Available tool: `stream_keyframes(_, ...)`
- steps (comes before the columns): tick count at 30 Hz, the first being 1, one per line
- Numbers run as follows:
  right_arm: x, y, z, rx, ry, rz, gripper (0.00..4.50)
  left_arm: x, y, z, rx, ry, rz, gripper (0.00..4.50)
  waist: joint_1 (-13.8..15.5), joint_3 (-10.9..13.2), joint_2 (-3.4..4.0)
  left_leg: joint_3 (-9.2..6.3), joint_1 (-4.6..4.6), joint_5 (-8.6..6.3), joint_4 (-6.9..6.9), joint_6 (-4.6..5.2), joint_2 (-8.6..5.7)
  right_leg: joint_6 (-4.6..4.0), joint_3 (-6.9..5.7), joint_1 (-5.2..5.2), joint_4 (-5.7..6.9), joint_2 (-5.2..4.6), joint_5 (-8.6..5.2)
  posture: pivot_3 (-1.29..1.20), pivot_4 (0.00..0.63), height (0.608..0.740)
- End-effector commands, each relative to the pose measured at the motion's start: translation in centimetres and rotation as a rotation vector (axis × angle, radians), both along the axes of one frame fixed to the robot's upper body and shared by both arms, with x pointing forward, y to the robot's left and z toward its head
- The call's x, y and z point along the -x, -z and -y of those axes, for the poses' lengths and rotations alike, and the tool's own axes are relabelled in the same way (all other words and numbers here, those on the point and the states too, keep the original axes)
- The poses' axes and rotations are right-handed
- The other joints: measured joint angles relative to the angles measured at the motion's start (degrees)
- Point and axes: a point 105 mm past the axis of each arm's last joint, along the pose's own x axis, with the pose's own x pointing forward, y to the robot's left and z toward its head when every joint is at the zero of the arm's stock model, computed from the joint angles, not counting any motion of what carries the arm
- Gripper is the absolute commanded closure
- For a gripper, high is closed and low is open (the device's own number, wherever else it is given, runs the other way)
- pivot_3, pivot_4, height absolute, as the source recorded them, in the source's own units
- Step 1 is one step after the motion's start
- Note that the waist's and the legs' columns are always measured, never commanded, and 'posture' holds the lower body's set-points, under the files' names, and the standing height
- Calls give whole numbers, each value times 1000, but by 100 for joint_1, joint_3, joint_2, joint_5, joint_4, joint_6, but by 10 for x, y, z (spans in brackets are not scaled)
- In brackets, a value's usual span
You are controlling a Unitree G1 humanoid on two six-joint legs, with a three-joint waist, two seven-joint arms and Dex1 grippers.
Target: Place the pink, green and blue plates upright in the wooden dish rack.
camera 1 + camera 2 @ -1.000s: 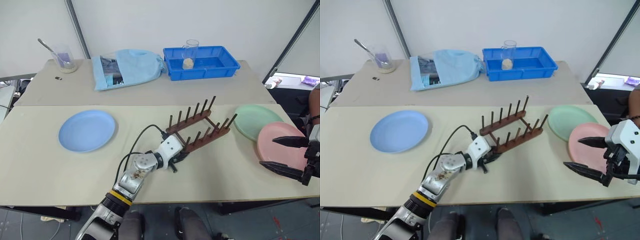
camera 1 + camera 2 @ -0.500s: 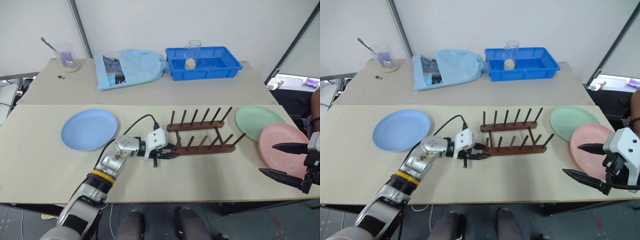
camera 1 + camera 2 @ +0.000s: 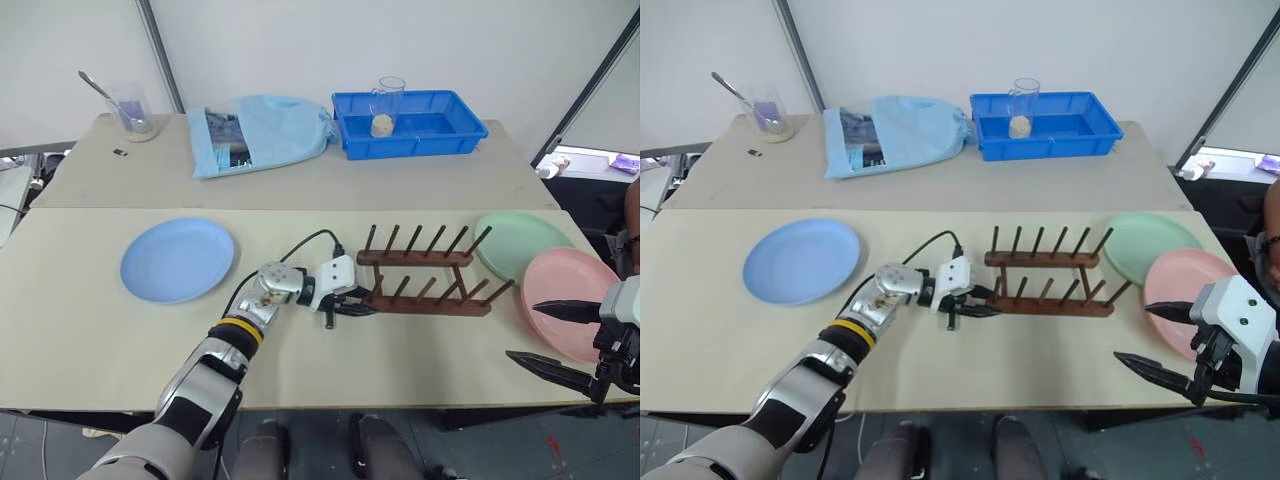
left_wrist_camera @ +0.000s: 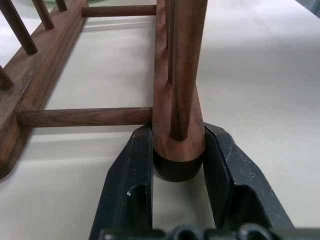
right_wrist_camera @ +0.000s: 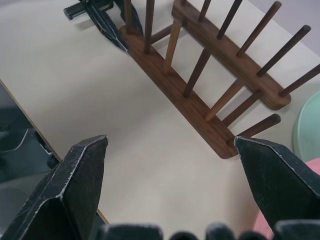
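The rack [image 3: 428, 272] is dark brown wood, smooth with a soft satin sheen and visible grain on the pegs. All three plates, blue [image 3: 177, 260], green [image 3: 518, 244] and pink [image 3: 572, 302], look like matte plastic. The tabletop [image 3: 400, 370] is a smooth, dull beige. The gripper fingers [image 4: 129, 185] are black, slightly grainy plastic. The far blue tray [image 3: 408, 124] is glossier plastic.

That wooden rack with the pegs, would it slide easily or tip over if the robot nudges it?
The wooden rack looks small and open-framed, so probably light. It likely slides readily on the smooth table. Its two rails sit wide and flat, so tipping seems unlikely. The left gripper has its fingers on either side of one rail's end, which suggests it is stiff enough to steer from there.
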Motion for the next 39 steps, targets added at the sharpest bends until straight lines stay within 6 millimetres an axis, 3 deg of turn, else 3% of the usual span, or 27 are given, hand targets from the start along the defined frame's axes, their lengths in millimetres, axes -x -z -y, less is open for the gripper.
stream_keyframes(1, -1, -6, -1, 4, -3, 34, 0, -2, -18, 3, 42, 21, 43, 1408, -2, 0, 0, 0, 1, 0, 0, 0, 1, 0, 0, 1, 1, 0, 0, 0, 150, 720)
stream_keyframes(3, -5, -3, -1, 19, -2, 42, 0, 3, -20, -2, 48, 37, 47, 484, -9, 0, 0, -2, 2, 0, 0, 0, 1, 0, -1, 0, 4, 1, 0, 0, 150, 720)
stream_keyframes(9, -18, 7, -2, 77, 9, 42, 0, 4, -44, -32, 70, -37, 90, 484, -91, -1, 2, -1, 6, 0, 0, 0, 7, -3, -1, -2, 16, 4, -2, 0, 150, 720)
stream_keyframes(11, -22, 12, -4, 107, -9, 40, 0, 14, -54, -45, 62, -24, 104, 484, -106, -1, 2, -2, 9, 0, 0, 1, 7, -3, -1, -2, 21, 4, -2, 0, 150, 720)
stream_keyframes(12, -24, 14, -5, 114, -20, 35, 546, 22, -56, -50, 50, -10, 100, 1019, -108, -2, 3, 0, 11, 0, 0, 0, 8, -4, -1, -3, 22, 4, -2, 0, 150, 720)
stream_keyframes(14, -25, 17, -7, 121, -38, 20, 1088, 35, -56, -56, 21, 26, 73, 1611, -99, -2, 5, 1, 18, 0, 0, 0, 9, -5, 0, -1, 25, 3, -3, 0, 150, 720)
stream_keyframes(16, -30, 24, -6, 154, -48, 3, 1886, 54, -49, -58, -27, 75, 40, 2589, -91, -3, 5, 2, 21, 0, 0, 0, 8, -6, 0, 1, 25, 2, -4, 0, 150, 720)
stream_keyframes(20, -47, 41, -3, 245, -69, 8, 3236, 65, -34, -37, -26, 69, 73, 4468, -49, -2, 4, 6, 28, 0, 2, 0, 5, -6, 1, 10, 17, -4, -4, 0, 150, 720)
stream_keyframes(24, -63, 58, -6, 293, -91, 9, 4479, 59, -15, -16, -47, 0, 125, 4500, -34, -1, 2, 6, 20, 1, 14, 0, 3, -5, 2, 8, 21, -4, -3, 0, 150, 720)
stream_keyframes(28, -79, 70, -6, 324, -87, 26, 4479, 43, -6, -1, -47, -113, 156, 4500, -59, -1, 2, 2, 26, 2, 16, 2, 4, -5, 2, 9, 29, 2, -3, 0, 150, 720)
stream_keyframes(39, -118, 79, -8, 353, -71, 110, 4479, -3, -8, 16, -31, -319, 247, 4500, -84, -1, 2, 1, 22, 3, 20, 5, 0, -2, 7, 8, 33, 4, -1, 0, 150, 720)
